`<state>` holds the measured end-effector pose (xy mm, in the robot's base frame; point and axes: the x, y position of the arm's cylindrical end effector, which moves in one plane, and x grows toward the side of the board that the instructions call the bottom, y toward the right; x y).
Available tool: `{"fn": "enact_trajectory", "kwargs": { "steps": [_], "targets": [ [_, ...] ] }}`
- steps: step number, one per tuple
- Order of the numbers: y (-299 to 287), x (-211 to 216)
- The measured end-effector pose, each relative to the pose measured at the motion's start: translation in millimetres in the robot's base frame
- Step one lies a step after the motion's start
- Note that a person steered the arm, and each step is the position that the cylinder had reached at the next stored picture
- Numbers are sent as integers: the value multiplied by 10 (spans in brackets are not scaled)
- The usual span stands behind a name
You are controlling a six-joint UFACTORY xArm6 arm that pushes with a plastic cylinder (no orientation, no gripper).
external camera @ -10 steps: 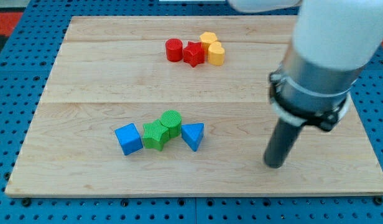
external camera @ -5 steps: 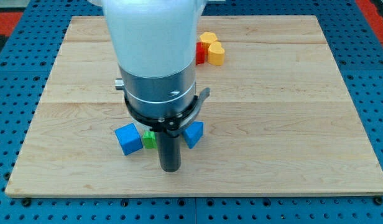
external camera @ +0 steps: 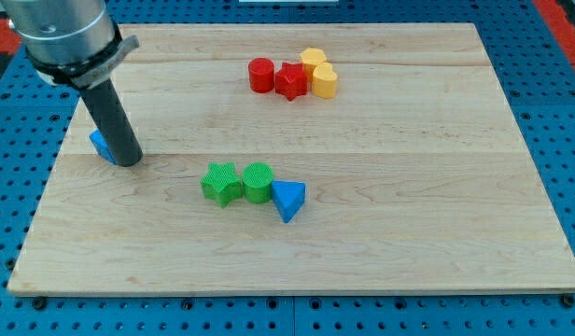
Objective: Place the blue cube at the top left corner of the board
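Observation:
The blue cube lies near the board's left edge, about mid-height, mostly hidden behind my rod. My tip rests on the board touching the cube's right side. The board is light wood on a blue pegboard table; its top left corner is above the cube, under the arm's body.
A green star block, a green cylinder and a blue triangle sit in a row at lower middle. A red cylinder, red star and two yellow blocks cluster at the top middle.
My tip swept from the board's right across to the left. The blue cube moved left and up from beside the green blocks. The green blocks shifted slightly.

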<state>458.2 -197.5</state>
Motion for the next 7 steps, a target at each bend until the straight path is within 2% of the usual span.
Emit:
{"fn": "enact_trajectory", "kwargs": {
  "steps": [1,2,3,5,6,7],
  "targets": [
    [-233,10],
    [-582,-221],
    [-531,-779],
    [-245,-1626],
    [16,-1865],
    [150,-1851]
  ]
}}
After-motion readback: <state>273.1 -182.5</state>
